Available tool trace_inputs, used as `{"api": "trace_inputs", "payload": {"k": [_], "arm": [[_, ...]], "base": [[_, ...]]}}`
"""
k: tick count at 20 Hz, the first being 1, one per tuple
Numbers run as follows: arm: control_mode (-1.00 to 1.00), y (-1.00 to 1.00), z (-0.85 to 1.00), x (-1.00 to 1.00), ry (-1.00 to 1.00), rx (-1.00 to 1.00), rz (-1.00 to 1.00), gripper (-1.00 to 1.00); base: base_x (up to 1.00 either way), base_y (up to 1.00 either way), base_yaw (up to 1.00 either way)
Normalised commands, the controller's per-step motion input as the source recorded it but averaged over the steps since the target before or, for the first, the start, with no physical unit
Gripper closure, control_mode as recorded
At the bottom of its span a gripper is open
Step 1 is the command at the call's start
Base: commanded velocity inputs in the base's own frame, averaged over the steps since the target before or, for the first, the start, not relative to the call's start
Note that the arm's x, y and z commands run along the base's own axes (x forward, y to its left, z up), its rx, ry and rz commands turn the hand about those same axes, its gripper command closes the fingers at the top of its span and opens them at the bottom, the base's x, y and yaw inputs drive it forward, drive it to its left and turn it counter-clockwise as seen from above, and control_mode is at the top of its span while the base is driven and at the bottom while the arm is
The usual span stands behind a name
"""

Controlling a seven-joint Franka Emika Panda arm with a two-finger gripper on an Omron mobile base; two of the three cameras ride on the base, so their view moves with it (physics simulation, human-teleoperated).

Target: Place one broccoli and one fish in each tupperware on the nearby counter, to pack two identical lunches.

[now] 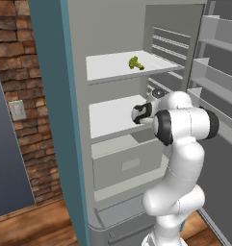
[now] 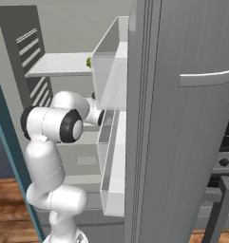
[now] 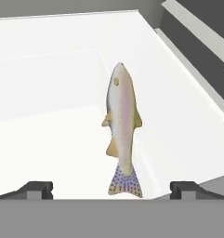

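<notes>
While the white arm reaches into the open grey fridge, the hand camera looks down on a slim silvery-pink fish with a blue-speckled tail lying flat on the white middle shelf, and that's the thing the next move hangs on. Its long axis runs pretty much straight away from the hand, tail end closest and the head pointing toward the back of the shelf, sitting nearer the shelf's right edge than its left. The gripper hovers just short of the tail with its two dark fingertips spread as wide as they go, one on each side of the fish line, holding nothing and touching nothing. So I'd guess it wants to push forward and drop down so the fingers straddle the body across its narrow width, no big wrist turn needed. One small green broccoli floret sits on the upper shelf, toward its right front edge, well apart from the hand.
</notes>
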Motion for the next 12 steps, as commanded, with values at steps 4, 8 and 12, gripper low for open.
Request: {"api": "trace_inputs", "payload": {"k": [4, 8, 12], "arm": [[-1.00, -0.02, -0.17, 0.52, 0.00, 0.00, 0.00, -1.00], [-1.00, -0.06, -0.14, 0.54, 0.00, 0.00, 0.00, -1.00], [-1.00, -0.06, -0.19, 0.49, 0.01, 0.00, 0.00, -1.00]], "base": [[0.00, 0.00, 0.00], [0.00, 0.00, 0.00], [0.00, 0.00, 0.00]]}}
